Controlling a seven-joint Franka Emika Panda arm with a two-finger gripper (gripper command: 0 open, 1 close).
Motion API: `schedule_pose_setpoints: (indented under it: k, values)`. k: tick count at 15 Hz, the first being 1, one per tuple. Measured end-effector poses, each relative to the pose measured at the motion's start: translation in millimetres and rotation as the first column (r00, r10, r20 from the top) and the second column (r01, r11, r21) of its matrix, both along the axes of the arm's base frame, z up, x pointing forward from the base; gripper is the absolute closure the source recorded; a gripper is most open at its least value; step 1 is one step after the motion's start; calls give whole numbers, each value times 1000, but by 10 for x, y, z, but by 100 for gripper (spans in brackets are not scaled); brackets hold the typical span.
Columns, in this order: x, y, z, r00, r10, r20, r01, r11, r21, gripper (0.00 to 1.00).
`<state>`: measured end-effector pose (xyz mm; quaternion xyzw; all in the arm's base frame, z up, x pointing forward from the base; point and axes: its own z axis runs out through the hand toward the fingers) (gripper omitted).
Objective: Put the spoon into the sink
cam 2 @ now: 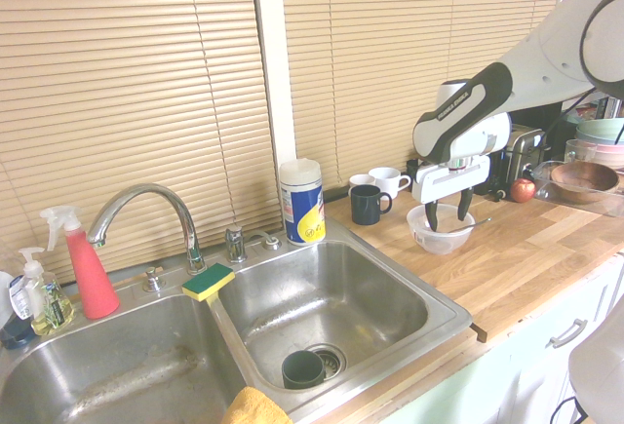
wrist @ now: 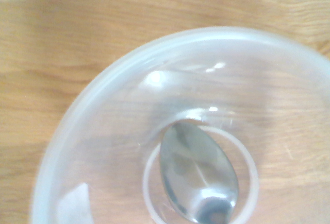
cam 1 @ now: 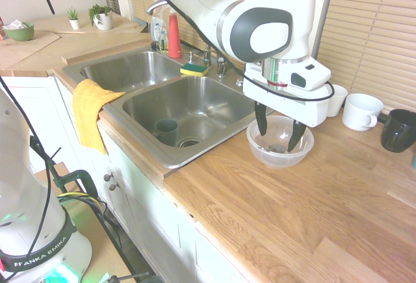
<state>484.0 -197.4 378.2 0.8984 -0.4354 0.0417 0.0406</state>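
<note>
Spoon (wrist: 198,183) in bowl (cam 1: 263,156); claw (cam 1: 277,133) spread inside rim.

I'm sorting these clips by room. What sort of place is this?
A home kitchen, most likely: a stainless double sink with a curved tap, a wooden counter, and mugs lined up by the window blinds.

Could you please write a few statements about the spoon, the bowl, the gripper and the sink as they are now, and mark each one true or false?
1. The spoon lies inside the clear plastic bowl. True.
2. The gripper is shut on the spoon. False: its fingers are open, pointing down over the bowl.
3. A dark cup stands in the sink basin nearest the bowl. True.
4. The bowl sits inside the sink. False: it rests on the wooden counter beside the sink.
5. A yellow cloth hangs over the sink's front edge. True.
</note>
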Motion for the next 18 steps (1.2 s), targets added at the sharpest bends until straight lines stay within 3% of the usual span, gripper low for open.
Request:
schedule_pose_setpoints:
  k: [6,18]
  values:
    - [-145,-9,-111,998,-23,-60,23,1000,-7,100]
    - [-202,35,-193,996,-38,-80,38,999,1,100]
